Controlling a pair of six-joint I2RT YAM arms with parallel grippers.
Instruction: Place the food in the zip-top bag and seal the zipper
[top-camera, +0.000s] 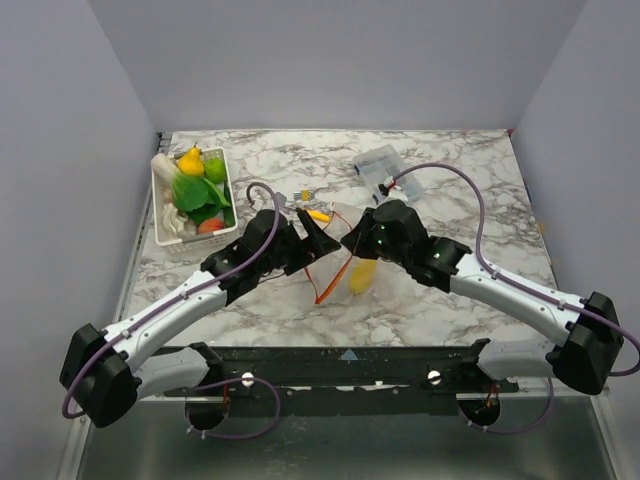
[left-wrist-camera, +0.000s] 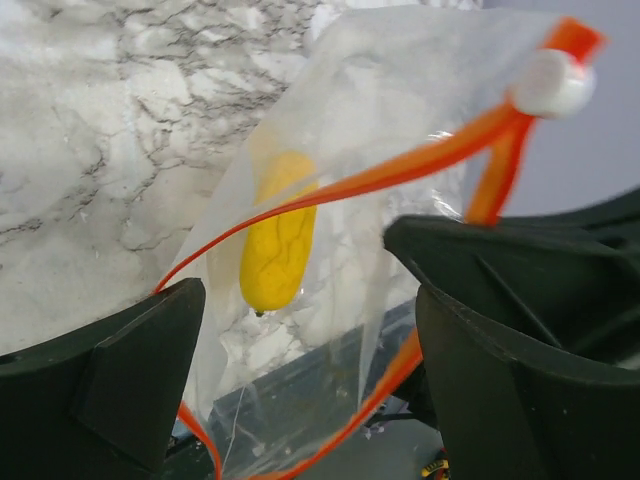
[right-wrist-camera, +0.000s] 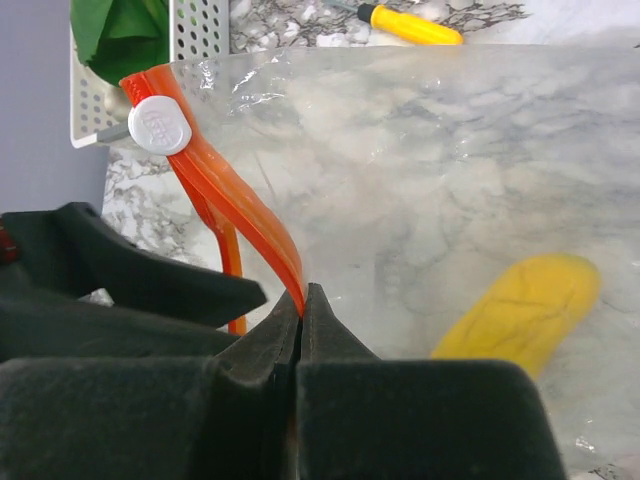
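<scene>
The right end effector (right-wrist-camera: 302, 318) pinches the zipper (right-wrist-camera: 235, 195) of the zip-top bag (right-wrist-camera: 450, 170) at the middle of the surface (top-camera: 450, 150). The left end effector (left-wrist-camera: 305, 320) stands spread at its mouth. Inside lies one yellow food piece (left-wrist-camera: 275, 245). The embossed mark on the slider (right-wrist-camera: 160, 125) is unreadable.

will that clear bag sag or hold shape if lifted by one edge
Probably sags: the zip-top bag creases and drapes where the right gripper pinches its zipper. The yellow food inside would likely slide toward the lowest corner.
</scene>
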